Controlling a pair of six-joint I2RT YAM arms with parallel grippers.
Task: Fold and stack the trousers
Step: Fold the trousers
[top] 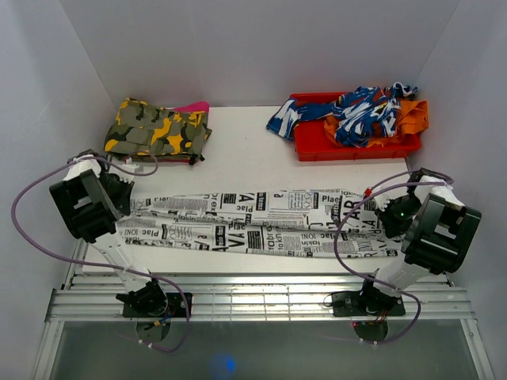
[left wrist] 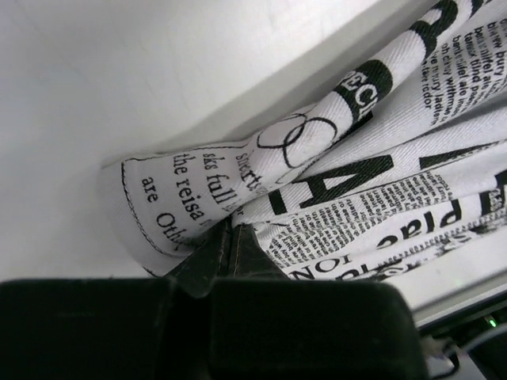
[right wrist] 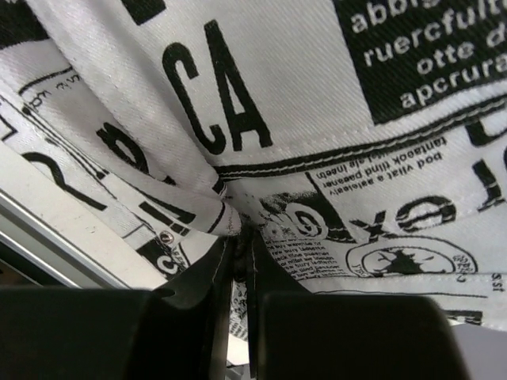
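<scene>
Containers: I find one, a red bin (top: 317, 150) at the far right of the table (top: 238, 150). It holds a blue-and-white garment (top: 360, 111), bunched, with one end trailing over the bin's left wall onto the table. An orange cloth (top: 412, 115) lies in the bin's right end. At far left a camouflage garment (top: 154, 131) lies folded on the table, outside any container, with a pink cloth (top: 194, 106) showing at its far edge.

The trousers (top: 253, 218) lie in a long band across the near part of the table, running left to right between the two arms.

The top view alone shows the bin, the other garments and the band's full run, but both grips are too small there to judge. The wrist views settle them. The left gripper (left wrist: 232, 237) is clamped on a stitched edge at the trousers' left end, with bare table beyond. The right gripper (right wrist: 238, 237) is clamped on bunched cloth just under a seam at the right end. A small metal rivet (right wrist: 165, 236) sits beside that pinch.
</scene>
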